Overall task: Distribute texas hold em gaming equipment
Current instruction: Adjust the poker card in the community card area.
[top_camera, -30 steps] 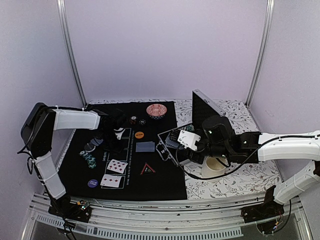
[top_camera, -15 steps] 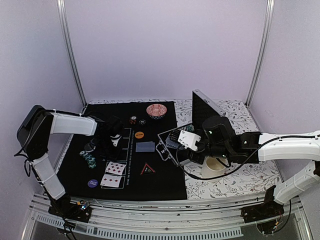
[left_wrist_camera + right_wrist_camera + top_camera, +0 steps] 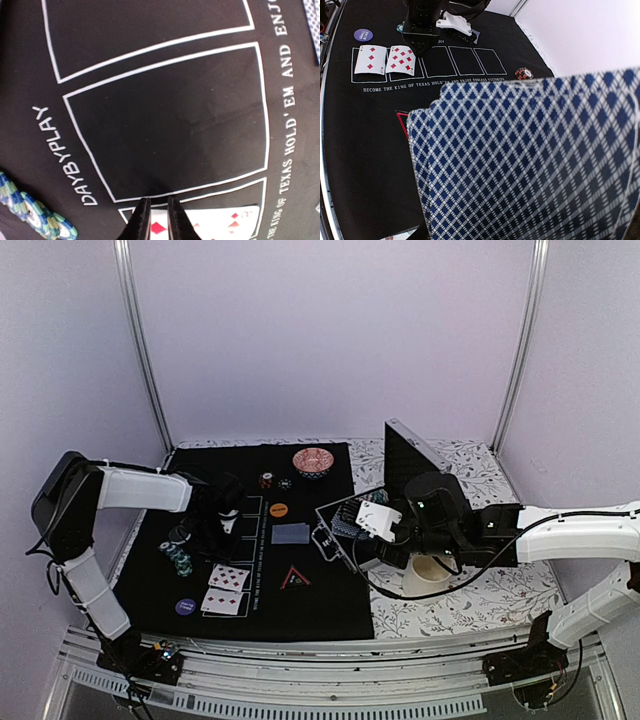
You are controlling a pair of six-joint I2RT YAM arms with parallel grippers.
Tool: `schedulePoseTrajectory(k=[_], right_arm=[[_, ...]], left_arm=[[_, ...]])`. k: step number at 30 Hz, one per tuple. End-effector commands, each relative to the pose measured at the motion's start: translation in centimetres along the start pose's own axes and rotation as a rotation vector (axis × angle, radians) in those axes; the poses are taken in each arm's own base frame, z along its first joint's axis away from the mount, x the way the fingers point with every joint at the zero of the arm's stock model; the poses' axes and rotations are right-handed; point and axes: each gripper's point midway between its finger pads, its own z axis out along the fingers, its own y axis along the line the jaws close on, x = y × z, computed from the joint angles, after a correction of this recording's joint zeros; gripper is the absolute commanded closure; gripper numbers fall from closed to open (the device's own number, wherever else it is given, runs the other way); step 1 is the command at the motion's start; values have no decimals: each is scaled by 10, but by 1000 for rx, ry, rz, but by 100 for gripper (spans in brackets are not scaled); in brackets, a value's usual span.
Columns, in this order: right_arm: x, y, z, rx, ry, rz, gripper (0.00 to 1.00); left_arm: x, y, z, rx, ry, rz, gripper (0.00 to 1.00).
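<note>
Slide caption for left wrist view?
Left gripper, jaws barely apart, at the edge of a face-up diamonds card on the mat.

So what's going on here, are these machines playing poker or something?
They are laying out a Texas Hold'em game on the black mat. The right gripper holds a fan of blue-checked cards by the open case. The left gripper hovers low over the row of outlined boxes, its fingers nearly together with nothing between them. Two face-up diamond cards lie in the first two boxes, with chips and a purple disc nearby.
</note>
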Motion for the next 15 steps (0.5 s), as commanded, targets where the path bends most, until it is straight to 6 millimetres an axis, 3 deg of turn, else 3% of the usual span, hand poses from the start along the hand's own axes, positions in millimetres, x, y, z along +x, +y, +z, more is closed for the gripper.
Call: schedulePoseTrajectory(k=[1, 4, 7, 11, 15], right_arm=[[-8, -7, -8, 19, -33, 21, 58], [-7, -7, -5, 15, -26, 21, 58], [-11, -7, -3, 11, -30, 20, 58], [-17, -6, -2, 2, -49, 22, 58], [-22, -4, 0, -16, -60, 23, 58]], left_arm=[[-21, 2, -27, 3, -105, -31, 87], [-48, -31, -68, 140, -262, 34, 87], [-63, -86, -128, 359, -450, 166, 72], [-47, -161, -204, 680, -650, 397, 45], [-20, -204, -252, 935, -787, 557, 24]])
